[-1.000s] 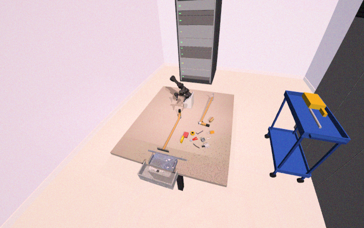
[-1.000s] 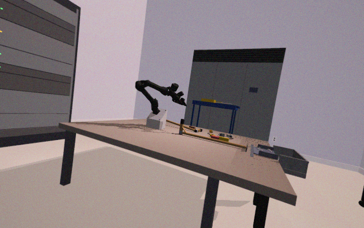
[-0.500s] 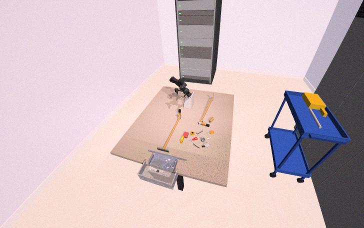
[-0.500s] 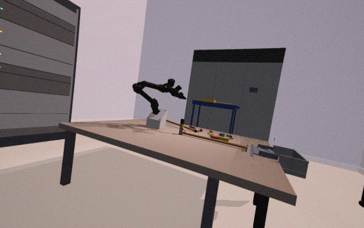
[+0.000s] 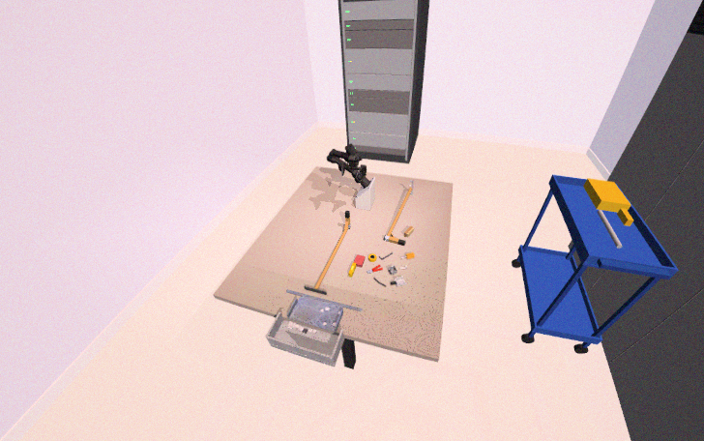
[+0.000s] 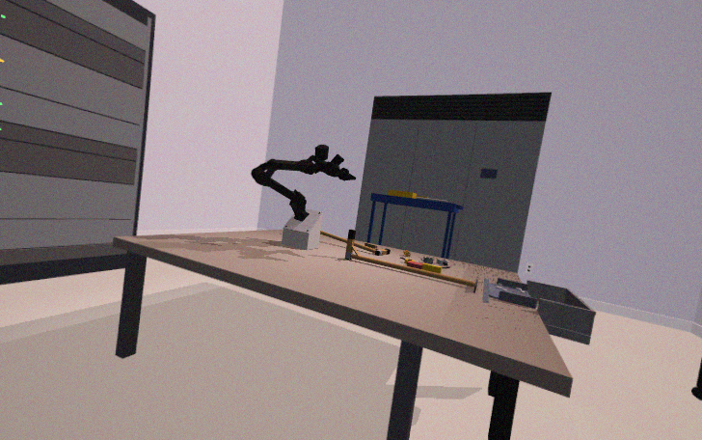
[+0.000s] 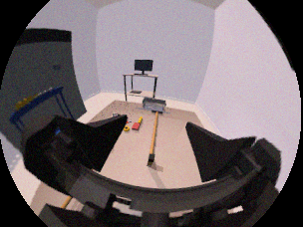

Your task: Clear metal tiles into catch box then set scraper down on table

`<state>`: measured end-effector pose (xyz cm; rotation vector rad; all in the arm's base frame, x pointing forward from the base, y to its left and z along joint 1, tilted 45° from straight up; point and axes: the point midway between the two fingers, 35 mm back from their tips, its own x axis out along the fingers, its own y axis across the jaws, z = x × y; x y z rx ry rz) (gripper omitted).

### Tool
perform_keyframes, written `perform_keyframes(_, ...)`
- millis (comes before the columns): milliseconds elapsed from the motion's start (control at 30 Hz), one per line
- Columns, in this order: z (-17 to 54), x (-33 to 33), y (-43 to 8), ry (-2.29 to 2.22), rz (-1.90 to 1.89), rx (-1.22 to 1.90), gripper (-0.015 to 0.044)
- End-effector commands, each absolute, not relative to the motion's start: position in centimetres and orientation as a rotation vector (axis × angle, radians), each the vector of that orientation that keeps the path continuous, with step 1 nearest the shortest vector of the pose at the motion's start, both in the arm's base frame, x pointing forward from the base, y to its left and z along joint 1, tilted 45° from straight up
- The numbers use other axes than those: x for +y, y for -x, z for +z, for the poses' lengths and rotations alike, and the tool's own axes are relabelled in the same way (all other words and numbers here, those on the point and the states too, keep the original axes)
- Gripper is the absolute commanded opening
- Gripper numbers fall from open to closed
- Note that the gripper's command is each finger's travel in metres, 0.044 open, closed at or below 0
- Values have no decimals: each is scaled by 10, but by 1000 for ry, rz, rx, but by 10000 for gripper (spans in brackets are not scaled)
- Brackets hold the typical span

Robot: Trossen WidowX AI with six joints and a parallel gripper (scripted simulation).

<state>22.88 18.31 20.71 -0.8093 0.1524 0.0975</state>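
The long scraper point(image 5: 332, 256) point(image 6: 412, 268) point(image 7: 153, 134) lies on the table with its orange shaft running to the far end. Its black-topped grip stands up at the near end. Its dark blade rests just short of a thin grey bar by the steel bench plate point(image 5: 306, 313). Small pale tiles point(image 5: 326, 309) are scattered on the plate. The grey catch box point(image 5: 304, 346) point(image 6: 567, 313) sits beyond the plate at the table edge; small pale and dark bits show inside its near part. My gripper point(image 6: 353, 177) point(image 7: 157, 121) is open and empty, high above the table, short of the scraper's grip.
A second orange-shafted tool point(image 5: 399, 213) lies beside my white base point(image 5: 365, 196). A red block point(image 5: 359, 260), a yellow tape roll point(image 5: 372, 257) and several small tools lie between it and the plate. A blue cart point(image 5: 553, 290) stands beside the table point(image 5: 270, 259).
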Motion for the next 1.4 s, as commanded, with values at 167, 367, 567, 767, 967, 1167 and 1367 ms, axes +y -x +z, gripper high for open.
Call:
perform_keyframes(167, 224, 192, -214, 787, 130, 100, 440)
perform_keyframes(367, 224, 192, -214, 787, 130, 100, 440)
perform_keyframes(567, 224, 192, -214, 787, 130, 100, 440)
perform_keyframes(767, 224, 192, -214, 787, 130, 100, 440)
perform_keyframes(967, 224, 192, -214, 787, 130, 100, 440)
perform_keyframes(1167, 224, 192, -214, 788, 129, 101, 440)
perform_keyframes(1367, 211, 185, -228, 806, 99, 144, 440)
